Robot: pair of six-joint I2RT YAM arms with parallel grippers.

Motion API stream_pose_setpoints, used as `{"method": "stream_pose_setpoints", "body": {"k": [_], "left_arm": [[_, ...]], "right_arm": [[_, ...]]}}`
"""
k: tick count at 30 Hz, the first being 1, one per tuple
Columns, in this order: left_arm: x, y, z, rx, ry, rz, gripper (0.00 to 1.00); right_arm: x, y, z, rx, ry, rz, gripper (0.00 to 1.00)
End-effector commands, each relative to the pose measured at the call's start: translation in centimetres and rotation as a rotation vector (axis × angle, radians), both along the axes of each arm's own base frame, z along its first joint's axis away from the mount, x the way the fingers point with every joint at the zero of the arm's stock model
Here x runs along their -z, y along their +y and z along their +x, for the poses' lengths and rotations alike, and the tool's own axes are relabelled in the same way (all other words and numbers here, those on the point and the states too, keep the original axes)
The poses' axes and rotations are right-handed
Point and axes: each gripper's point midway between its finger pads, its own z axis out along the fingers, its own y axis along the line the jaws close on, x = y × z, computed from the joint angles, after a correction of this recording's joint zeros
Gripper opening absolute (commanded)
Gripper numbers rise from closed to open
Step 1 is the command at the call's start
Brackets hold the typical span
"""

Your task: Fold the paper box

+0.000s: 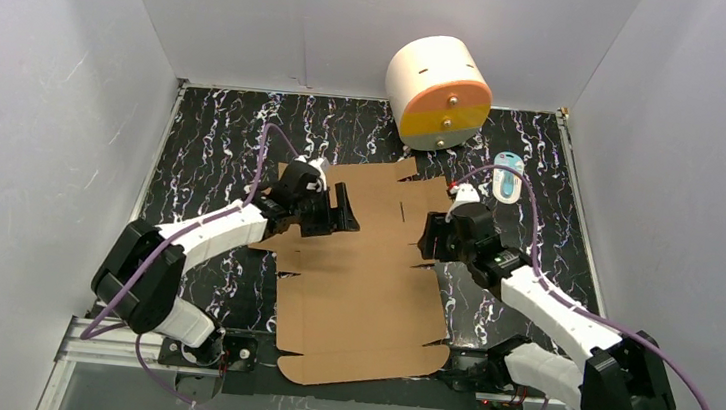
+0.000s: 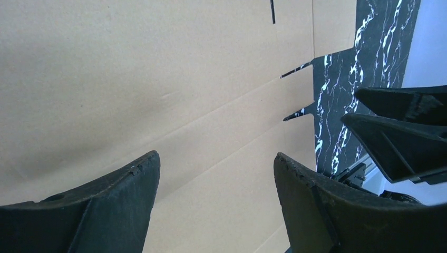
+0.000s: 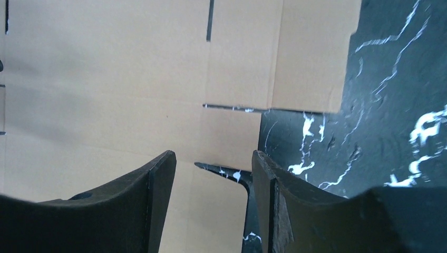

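Right gripper (image 1: 426,239) over paper box (image 1: 361,285) edge, cylinder (image 1: 432,76) beyond

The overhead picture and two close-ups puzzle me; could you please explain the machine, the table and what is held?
Two robot arms sit at the table's near edge. The wide picture looks down from above; each close-up comes from a wrist camera. On the black marbled table lies a flat brown die-cut cardboard sheet, the unfolded paper box; a white cylinder with an orange-yellow face is behind it. The left gripper and right gripper are open at the sheet's sides, holding nothing.
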Motion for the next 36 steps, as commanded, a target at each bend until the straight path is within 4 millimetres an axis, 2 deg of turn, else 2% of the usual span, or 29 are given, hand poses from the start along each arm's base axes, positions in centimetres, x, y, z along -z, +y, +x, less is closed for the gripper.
{"method": "stream_pose_setpoints", "body": {"k": [1, 7, 14, 26, 30, 36], "left_arm": [[1.1, -0.2, -0.7, 0.018, 0.025, 0.031, 0.77], [2.7, -0.9, -0.6, 0.036, 0.060, 0.059, 0.77], [4.4, -0.9, -0.7, 0.035, 0.089, 0.097, 0.77], [5.6, -0.1, -1.2, 0.014, 0.124, 0.134, 0.77], [6.2, -0.3, -1.6, 0.012, 0.145, 0.137, 0.77], [6.9, -0.7, -2.0, 0.021, 0.161, 0.145, 0.76]], "right_arm": [[0.0, 1.2, -0.2, -0.028, 0.030, 0.176, 0.64], [1.9, 0.1, 0.4, -0.009, 0.083, 0.253, 0.64], [3.8, -1.6, 0.9, 0.038, 0.109, 0.261, 0.64], [6.0, -0.3, 0.2, 0.001, 0.200, 0.331, 0.61], [5.5, 0.6, -0.4, -0.036, 0.221, 0.381, 0.55], [2.9, 1.2, -0.2, -0.088, 0.189, 0.390, 0.45]]}}
